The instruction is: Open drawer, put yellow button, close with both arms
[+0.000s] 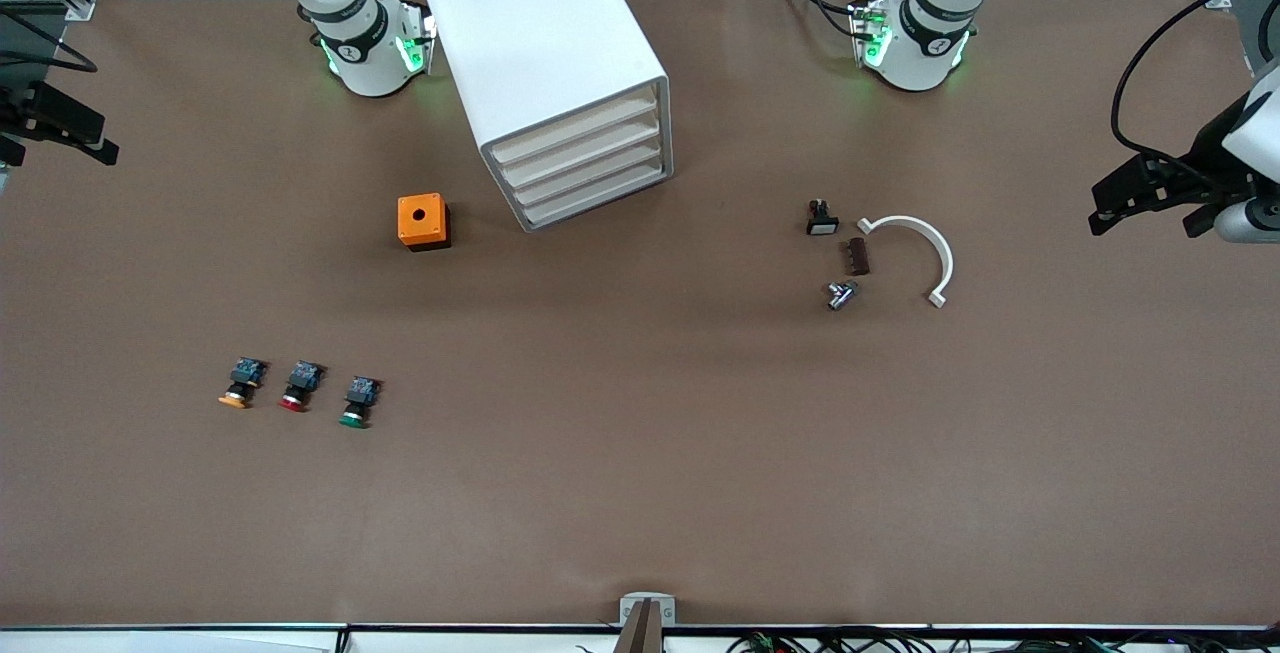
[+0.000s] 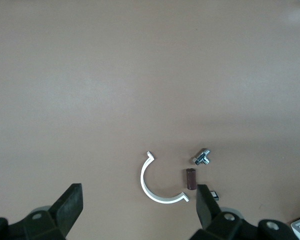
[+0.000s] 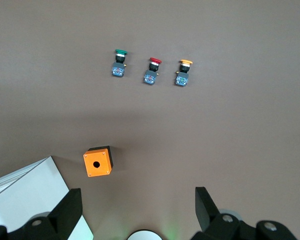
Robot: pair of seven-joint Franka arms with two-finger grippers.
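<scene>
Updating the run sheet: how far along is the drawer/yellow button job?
Nothing done. The drawer unit has every drawer shut; the yellow button lies on the table beside the red one. The left gripper and right gripper wait open, empty, at the table's ends. Opening, placing, closing all remain.

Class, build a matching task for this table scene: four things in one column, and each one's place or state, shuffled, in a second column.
Things:
1. yellow-capped push button
2. white drawer cabinet
3. orange box with a round hole
4. white curved plastic clip

Places or states:
A. all drawers shut
B. toward the left arm's end
C. beside the cabinet
D. end of the three-button row

Pairs: 1-D, 2-A, 3-C, 4-B
</scene>
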